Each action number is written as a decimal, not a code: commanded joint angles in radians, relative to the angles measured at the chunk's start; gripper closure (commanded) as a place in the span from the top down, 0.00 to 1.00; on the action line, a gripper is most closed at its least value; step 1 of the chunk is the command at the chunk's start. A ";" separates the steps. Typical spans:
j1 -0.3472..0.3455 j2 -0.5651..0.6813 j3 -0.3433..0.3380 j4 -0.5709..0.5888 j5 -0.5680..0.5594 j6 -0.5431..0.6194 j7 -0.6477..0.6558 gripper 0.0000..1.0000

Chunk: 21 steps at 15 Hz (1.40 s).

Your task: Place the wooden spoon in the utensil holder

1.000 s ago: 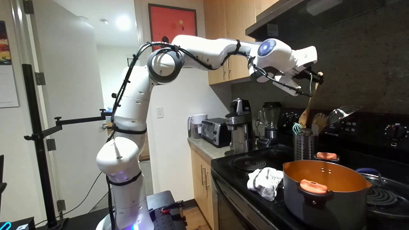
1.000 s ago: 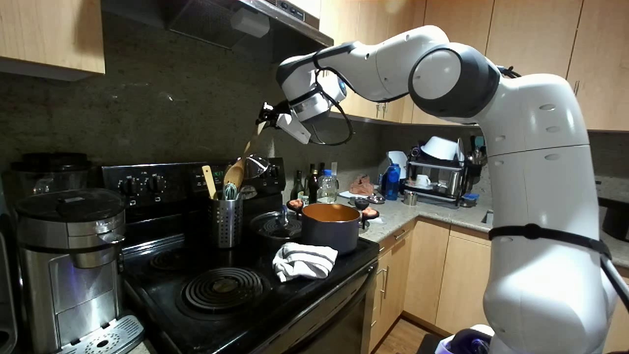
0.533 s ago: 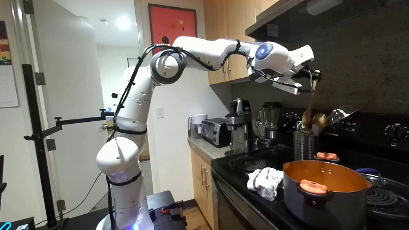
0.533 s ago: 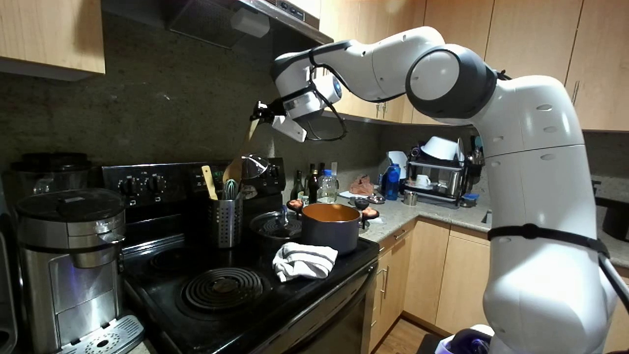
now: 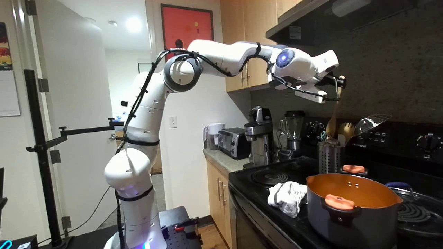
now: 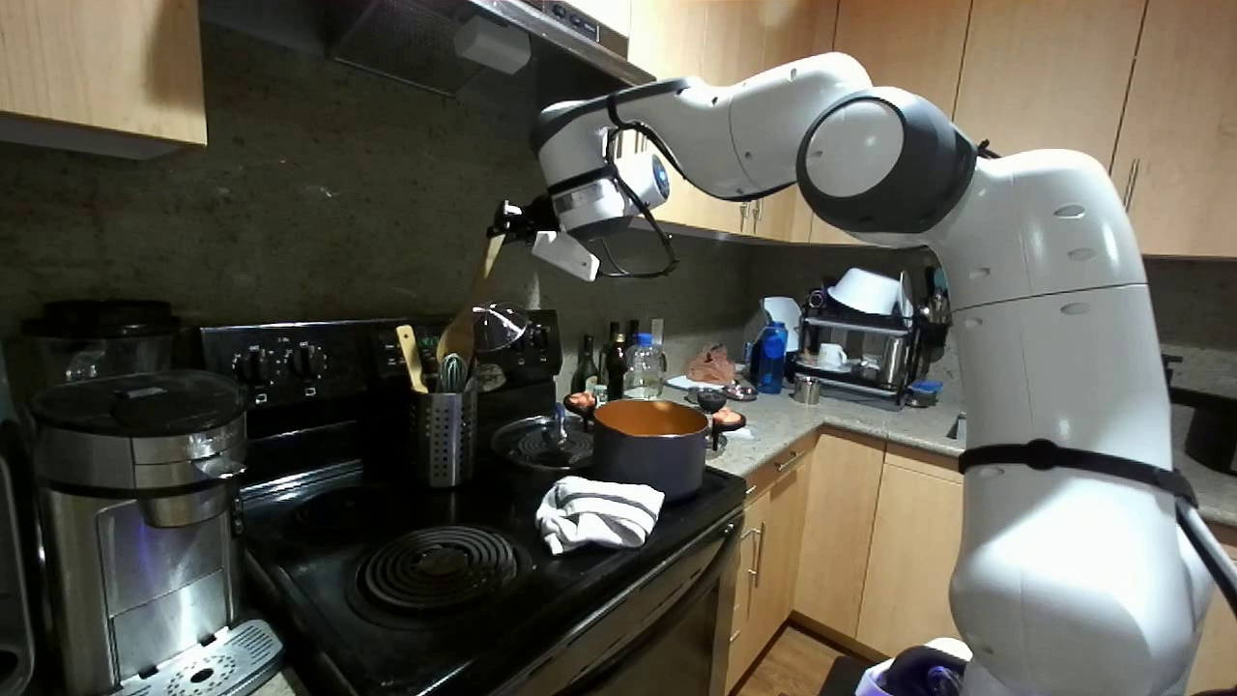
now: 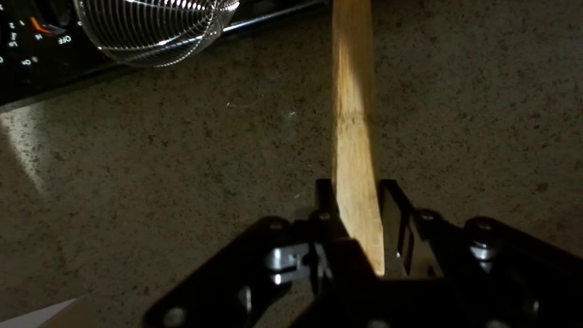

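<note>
I see the holder (image 6: pixel 445 440) standing toward the far side of the stove (image 6: pixel 541 592) in an exterior view, the pot (image 6: pixel 657 466) to its right and apart from it, the coffee maker (image 6: pixel 145 454) well off to the left. The towel (image 6: pixel 599 514) lies just beside the pot, toward the stove's near edge, and a burner (image 6: pixel 440 565) sits on the near side of the holder. Overhead, the hood (image 5: pixel 311 24) is higher than my gripper (image 7: pixel 357 193), with open air between them; the back wall (image 6: pixel 290 242) rises beyond, and I can't judge how close it is. The spoon (image 7: pixel 354 136) is at the holder's mouth, bowl down, its long axis steep but tilted: in both exterior views the handle's top leans to the right of the bowl. The whisk (image 6: pixel 452 373) covers part of the bowl's lower end, so I can't tell whether that lies below the rim. In my wrist view the handle runs down between the fingers, with the strainer (image 7: pixel 155 32) off to its left. My jaws are drawn in to about the handle's width, gripping it near its top, one finger on either side, the tip reaching back toward the palm.
</note>
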 commanded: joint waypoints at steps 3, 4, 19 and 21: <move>-0.014 -0.025 0.015 0.023 0.049 0.009 -0.037 0.07; -0.014 -0.027 0.015 0.027 0.050 0.009 -0.036 0.07; -0.018 -0.101 0.011 -0.005 0.055 -0.008 -0.017 0.07; -0.018 -0.113 0.010 -0.009 0.062 -0.009 -0.021 0.07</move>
